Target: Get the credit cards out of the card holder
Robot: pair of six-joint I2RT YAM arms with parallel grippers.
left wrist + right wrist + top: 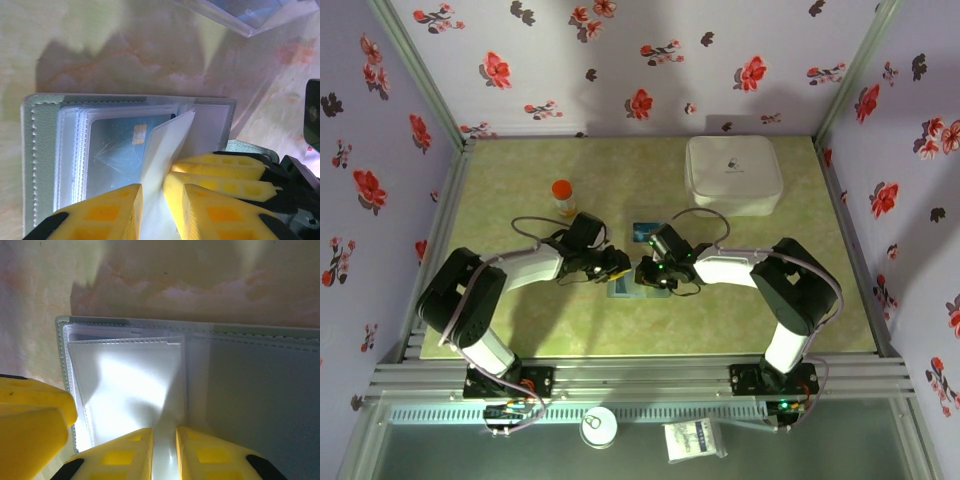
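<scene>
From above, I see the left gripper (617,266) and right gripper (646,272) meeting at mid-frame over the open card holder (623,289). A blue-teal card (645,228) lies in a clear plastic box just above them. The left wrist camera adds what lies inside the card holder (42,150): a card with a gold chip (120,147) tucked in the clear pockets. Here the left gripper (162,192) has its jaws apart around a raised clear sleeve (167,145). On the right wrist camera, the right gripper (164,432) is pinched onto that sleeve (135,385).
</scene>
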